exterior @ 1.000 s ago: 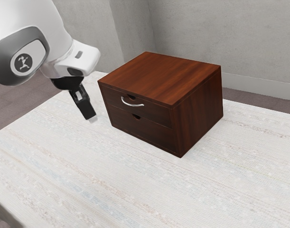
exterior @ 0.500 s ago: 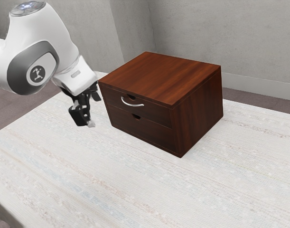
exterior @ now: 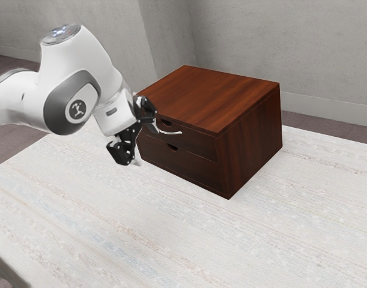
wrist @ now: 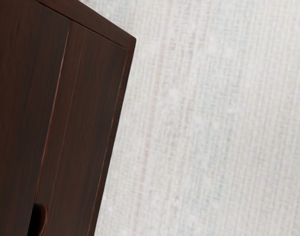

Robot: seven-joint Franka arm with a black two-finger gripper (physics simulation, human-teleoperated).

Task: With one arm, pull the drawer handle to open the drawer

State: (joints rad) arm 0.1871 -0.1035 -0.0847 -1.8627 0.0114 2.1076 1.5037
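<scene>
Handle (exterior: pixel 173 131) on the upper drawer (exterior: pixel 192 143) runs level along its front, just toward the exterior view's right of the hand (exterior: pixel 128 152), whose grip I cannot tell.

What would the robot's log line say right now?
black two-finger gripper: beside curved silver drawer handle | grasp: unclear | top drawer of brown wooden cabinet: looks shut | pull: not yet done

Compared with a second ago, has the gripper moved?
Yes. The gripper has moved toward the exterior view's right, up to the front of the wooden cabinet, beside the upper drawer's handle.
</scene>
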